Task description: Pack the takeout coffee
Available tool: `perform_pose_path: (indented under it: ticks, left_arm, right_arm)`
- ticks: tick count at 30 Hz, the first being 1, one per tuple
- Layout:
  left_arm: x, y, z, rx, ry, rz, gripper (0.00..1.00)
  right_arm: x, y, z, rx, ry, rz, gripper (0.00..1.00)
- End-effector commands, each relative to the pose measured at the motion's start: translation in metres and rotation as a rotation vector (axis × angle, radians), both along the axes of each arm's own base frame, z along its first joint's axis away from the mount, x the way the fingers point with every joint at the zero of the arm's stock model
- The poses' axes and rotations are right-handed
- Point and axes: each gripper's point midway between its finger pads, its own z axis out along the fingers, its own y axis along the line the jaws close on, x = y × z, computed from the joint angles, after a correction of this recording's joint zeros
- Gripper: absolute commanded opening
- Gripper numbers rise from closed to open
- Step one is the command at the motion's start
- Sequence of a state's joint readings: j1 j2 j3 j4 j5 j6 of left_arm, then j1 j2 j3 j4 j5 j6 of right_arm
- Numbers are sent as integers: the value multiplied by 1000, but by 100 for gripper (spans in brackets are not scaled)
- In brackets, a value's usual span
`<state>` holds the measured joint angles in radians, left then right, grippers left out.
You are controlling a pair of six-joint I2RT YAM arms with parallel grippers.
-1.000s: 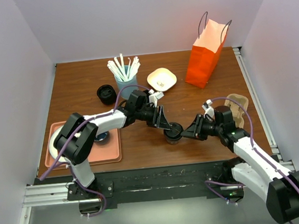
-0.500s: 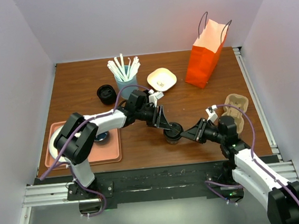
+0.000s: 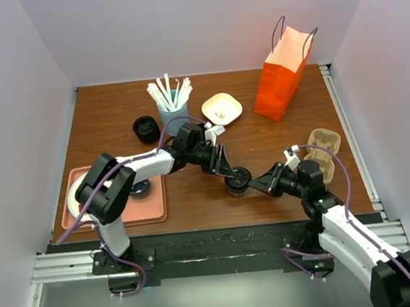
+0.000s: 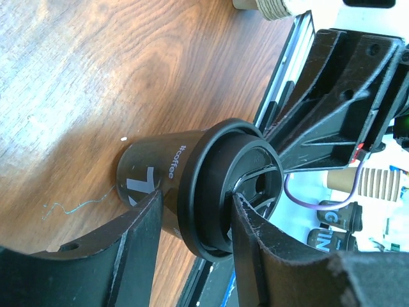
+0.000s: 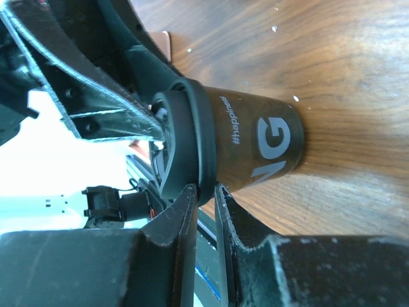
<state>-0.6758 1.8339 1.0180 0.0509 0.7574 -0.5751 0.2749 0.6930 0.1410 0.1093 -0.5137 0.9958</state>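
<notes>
The takeout coffee, a black cup with a black lid, stands near the table's front middle. My left gripper reaches it from the upper left. In the left wrist view it clasps the coffee, with one finger on the cup wall under the lid rim and the other on the lid's top. My right gripper comes in from the right. In the right wrist view its narrow jaws pinch the edge of the lid rim on the coffee.
An orange paper bag stands open at the back right. A cardboard cup carrier lies beside the right arm. A blue tumbler of straws, a black round object and a cream dish sit behind. A pink tray lies front left.
The right gripper's jaws have narrowed onto the lid rim, and the right arm has settled a little lower. The left gripper and cup have stayed put.
</notes>
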Motion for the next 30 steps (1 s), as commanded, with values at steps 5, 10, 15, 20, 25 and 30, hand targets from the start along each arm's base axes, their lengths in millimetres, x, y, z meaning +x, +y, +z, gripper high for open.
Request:
perform_pose_path:
  ticks: [5, 10, 15, 20, 25, 30]
  left_arm:
    - [-60, 100, -148, 629, 174, 44, 48]
    - [-59, 99, -146, 627, 171, 42, 48]
    - [-58, 99, -146, 632, 164, 43, 48]
    - [-57, 100, -147, 642, 162, 42, 48]
    - [-57, 103, -149, 655, 165, 47, 47]
    - [-57, 104, -150, 665, 164, 50, 47]
  right_arm:
    - [-48, -47, -112, -432, 389, -107, 18]
    - [-34, -42, -87, -425, 331, -118, 24]
    - [-5, -39, -32, -364, 173, -188, 27]
    - [3, -27, -21, -325, 158, -161, 29]
    - [12, -21, 0, -279, 94, -162, 29]
    - [17, -16, 20, -261, 60, -148, 30]
